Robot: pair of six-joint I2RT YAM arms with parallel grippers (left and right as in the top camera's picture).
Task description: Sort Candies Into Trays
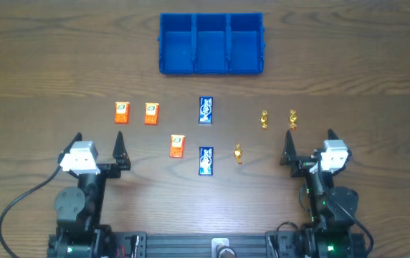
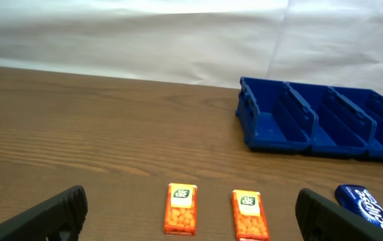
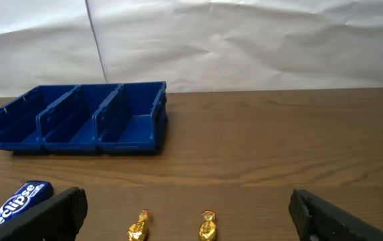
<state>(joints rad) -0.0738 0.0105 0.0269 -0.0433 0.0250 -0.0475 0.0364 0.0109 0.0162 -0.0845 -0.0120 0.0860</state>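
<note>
Black arms (image 1: 76, 204), white wrist housings (image 1: 80, 155), black cable (image 1: 3, 213)

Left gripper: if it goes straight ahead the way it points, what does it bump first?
Most likely the orange candy box lying almost dead ahead of the left gripper. A second orange box lies beside it. How high the gripper rides is unclear, so it might pass over.

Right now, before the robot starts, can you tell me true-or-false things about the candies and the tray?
1. The blue plastic three-compartment tray is empty. True.
2. There are four small orange candy boxes. False: three small orange candy boxes.
3. The gold-wrapped candies lie nearer the right pincer. True.
4. The left pincer holds a flat blue packet. False: the left pincer is open and empty; both flat blue packets lie on the wooden table.
</note>
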